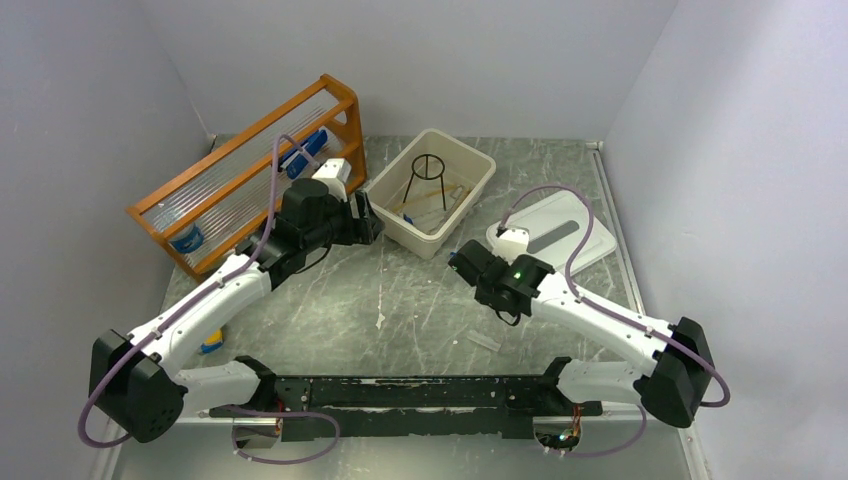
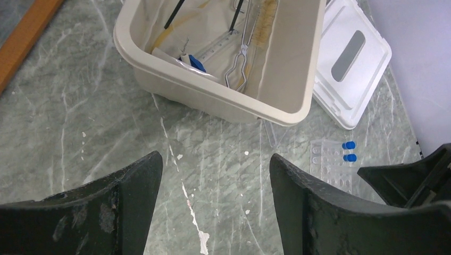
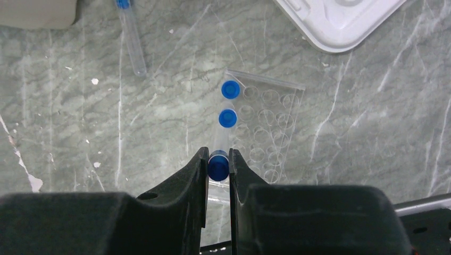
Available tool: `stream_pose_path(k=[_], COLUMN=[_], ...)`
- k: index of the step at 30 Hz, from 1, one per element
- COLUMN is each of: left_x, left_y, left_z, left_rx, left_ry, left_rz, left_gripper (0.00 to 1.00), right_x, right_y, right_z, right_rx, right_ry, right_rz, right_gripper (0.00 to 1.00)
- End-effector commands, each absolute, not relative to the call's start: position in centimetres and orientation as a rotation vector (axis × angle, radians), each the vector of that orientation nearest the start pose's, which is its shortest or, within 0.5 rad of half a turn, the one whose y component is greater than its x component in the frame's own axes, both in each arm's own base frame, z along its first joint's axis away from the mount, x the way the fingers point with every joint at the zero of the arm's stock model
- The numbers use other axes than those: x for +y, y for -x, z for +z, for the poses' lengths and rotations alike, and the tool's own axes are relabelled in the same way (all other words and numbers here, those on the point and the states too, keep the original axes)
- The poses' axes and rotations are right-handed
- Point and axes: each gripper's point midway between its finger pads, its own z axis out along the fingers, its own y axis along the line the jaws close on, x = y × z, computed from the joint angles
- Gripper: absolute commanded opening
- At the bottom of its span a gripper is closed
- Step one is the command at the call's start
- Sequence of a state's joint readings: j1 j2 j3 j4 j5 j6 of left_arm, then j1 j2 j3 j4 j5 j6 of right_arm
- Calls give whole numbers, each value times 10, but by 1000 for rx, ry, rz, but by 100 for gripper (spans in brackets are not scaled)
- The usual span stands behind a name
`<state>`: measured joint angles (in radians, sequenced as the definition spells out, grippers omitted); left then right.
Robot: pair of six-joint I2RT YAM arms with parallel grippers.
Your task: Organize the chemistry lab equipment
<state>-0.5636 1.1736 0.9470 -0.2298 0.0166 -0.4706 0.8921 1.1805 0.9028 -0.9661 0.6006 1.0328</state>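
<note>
- Right gripper (image 3: 218, 157): jaws pinching a blue-capped vial (image 3: 218, 167) just below its cap, at the near edge of the clear well tray (image 3: 272, 118).
- Two seated vials (image 3: 227, 118) stand in line just beyond. A skewed descent could strike them or miss the well.
- The tray looks light and unanchored, so a side push would likely slide or tip it.
- A loose tube (image 3: 132, 45) lies apart on the table and could roll if brushed.
- Left gripper (image 2: 215, 162): jaws spread, empty, before the beige tub (image 2: 159, 79) holding the metal tongs (image 2: 240, 59) and bristle brush (image 2: 264, 24). The arms may crowd if both advance.
</note>
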Motion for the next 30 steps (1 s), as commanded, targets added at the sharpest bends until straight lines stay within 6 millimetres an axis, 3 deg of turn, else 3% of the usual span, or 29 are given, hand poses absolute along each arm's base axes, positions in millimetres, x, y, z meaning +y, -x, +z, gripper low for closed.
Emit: stream_pose_path(k=[1,21,30], left_x=[-224,-218,-217], left_y=[-303,-304,-303], left_z=[216,208,204], left_rx=[2087,2096,2103], left_ry=[-121,-113,-105], left_rz=[-707,-669,-668], left_gripper=[77,77,77], right_x=[138,136,130], right_y=[-210,-203,-201], right_z=[118,104,109], right_rx=[2433,2563,2585], right_ry=[-277,-222,-232], right_rz=[-55,-102,-129], right_gripper=[9,11,11])
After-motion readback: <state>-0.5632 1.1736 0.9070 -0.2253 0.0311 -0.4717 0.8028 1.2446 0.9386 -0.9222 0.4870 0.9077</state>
